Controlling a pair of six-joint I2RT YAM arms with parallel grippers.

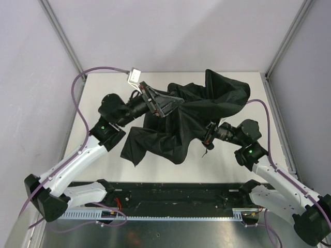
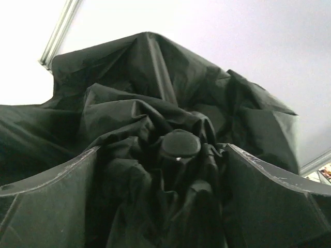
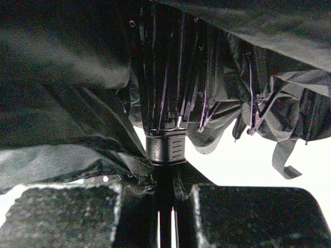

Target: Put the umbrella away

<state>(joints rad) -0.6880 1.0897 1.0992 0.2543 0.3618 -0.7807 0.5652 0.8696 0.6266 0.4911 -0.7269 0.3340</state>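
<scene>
The right pincer [image 1: 209, 135] is clamping the thin shaft [image 3: 165, 227] of the matte black, half-collapsed fabric umbrella [image 1: 207, 101] between its pads [image 3: 67, 217], while the wide-open left pincer [image 1: 161, 101] is straddling its small round cap [image 2: 180, 143], probably needing to close squarely there before pushing.

One umbrella [image 1: 217, 98] and two hands: left hand [image 1: 172, 106], right hand [image 1: 209, 136].
</scene>
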